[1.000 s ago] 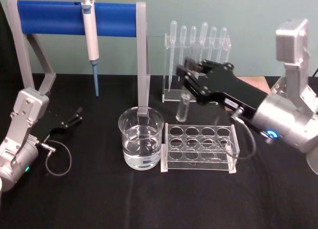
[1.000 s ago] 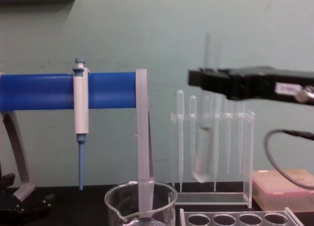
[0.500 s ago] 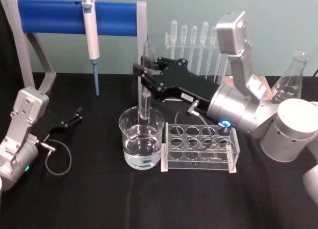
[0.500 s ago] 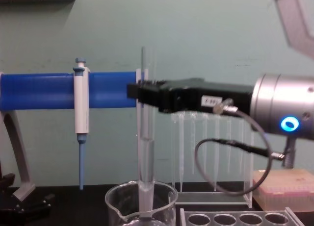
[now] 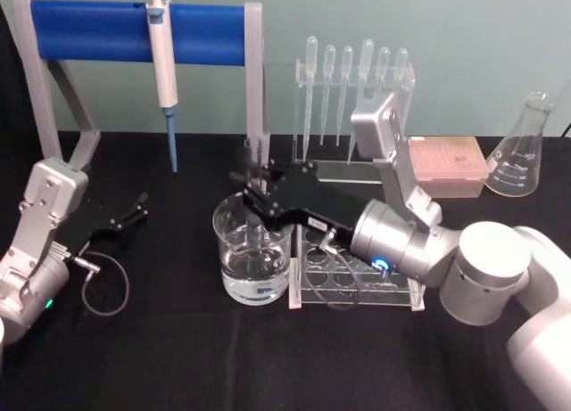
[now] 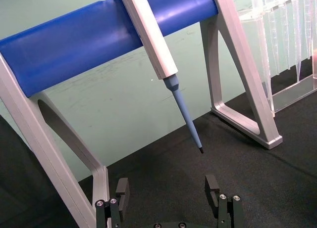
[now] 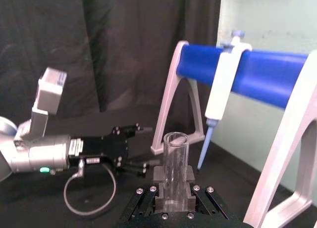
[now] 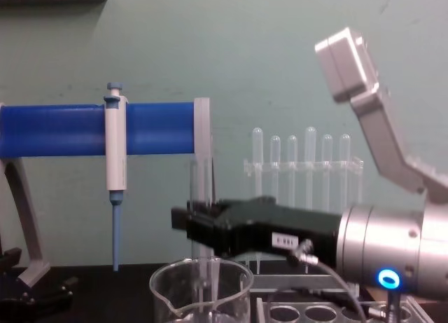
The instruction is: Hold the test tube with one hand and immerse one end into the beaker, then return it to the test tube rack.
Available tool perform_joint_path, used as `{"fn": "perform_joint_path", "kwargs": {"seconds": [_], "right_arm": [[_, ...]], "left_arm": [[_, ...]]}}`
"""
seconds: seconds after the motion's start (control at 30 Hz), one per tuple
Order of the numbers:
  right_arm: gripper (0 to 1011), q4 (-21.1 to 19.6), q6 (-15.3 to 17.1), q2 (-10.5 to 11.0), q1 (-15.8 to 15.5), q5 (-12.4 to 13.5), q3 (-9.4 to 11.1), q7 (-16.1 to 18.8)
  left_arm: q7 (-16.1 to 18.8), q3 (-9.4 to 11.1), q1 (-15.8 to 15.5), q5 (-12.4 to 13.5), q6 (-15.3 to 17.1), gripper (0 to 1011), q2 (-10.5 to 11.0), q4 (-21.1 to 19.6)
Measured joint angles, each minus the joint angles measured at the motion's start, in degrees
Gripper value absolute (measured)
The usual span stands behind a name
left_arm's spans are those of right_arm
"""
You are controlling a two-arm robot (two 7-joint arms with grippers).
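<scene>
As the test tube (image 7: 174, 156) stands upright over the beaker (image 5: 227, 259), its lower end inside the rim, the dipping step appears to be in hand. The chest view shows the tube passing down into the glass, but whether its tip reaches the water cannot be told. The right gripper (image 5: 257, 188) hangs just above the beaker's rim, its fingers pinching the tube about its middle, open mouth uppermost. Just beside the beaker, to its right, lies the clear test tube rack (image 5: 412, 282), every visible hole vacant, partly under the right arm. Well to the beaker's left the left gripper (image 6: 167, 188) rests parked near the table, fingers spread and holding nothing. Next, by judgement, comes a further lowering into the beaker, then a straight lift until the tube clears the rim, then a short carry rightward and a plumb descent into one rack hole.
</scene>
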Motion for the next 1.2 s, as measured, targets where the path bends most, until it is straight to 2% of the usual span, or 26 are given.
{"fn": "perform_joint_path", "kwargs": {"seconds": [0.33, 0.73, 1.2], "right_arm": [[228, 3.2, -1.2, -1.2, -0.9, -1.1, -0.2, 0.9], [229, 2.4, -1.0, -1.2, -0.8, -2.6, 0.1, 1.1], [228, 2.4, -0.9, -1.2, -0.8, -2.5, 0.1, 1.1]], "left_arm": [[0.0, 0.0, 0.0, 0.0, 0.0, 1000, 0.0, 0.0], [0.0, 0.0, 0.0, 0.0, 0.0, 1000, 0.0, 0.0], [0.0, 0.0, 0.0, 0.0, 0.0, 1000, 0.0, 0.0]]}}
